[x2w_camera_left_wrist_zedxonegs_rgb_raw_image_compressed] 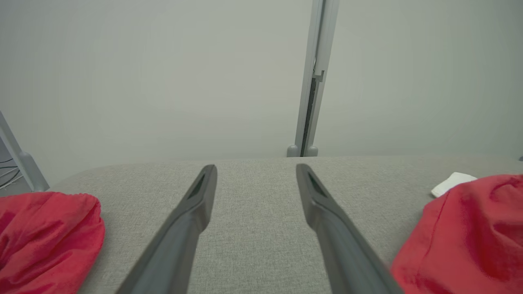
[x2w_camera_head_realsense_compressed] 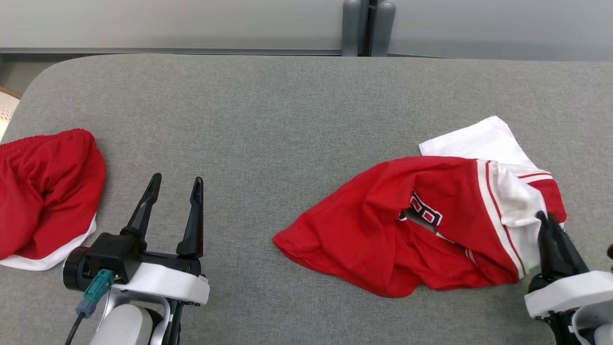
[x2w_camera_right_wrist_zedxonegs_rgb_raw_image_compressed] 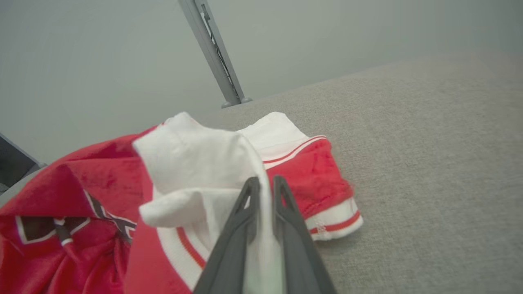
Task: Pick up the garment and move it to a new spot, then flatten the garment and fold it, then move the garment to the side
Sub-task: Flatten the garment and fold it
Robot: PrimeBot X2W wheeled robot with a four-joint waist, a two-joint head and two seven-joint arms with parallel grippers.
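Grey worktop (x2w_camera_head_realsense_compressed: 306,96): right jaws pinch a thin white fold of the shirt (x2w_camera_head_realsense_compressed: 364,230), which may slip free on lifting; left jaws spread, idle.

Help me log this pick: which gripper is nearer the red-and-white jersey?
Right. The right gripper is shut on a white fold at the edge of the jersey; the left gripper hangs open above the grey table, well off to the jersey's left.

The red shirt (x2w_camera_head_realsense_compressed: 364,230) has a big dark number (x2w_camera_head_realsense_compressed: 425,212) with a white edge in its middle. It looks like an 8, but folds hide part of it.
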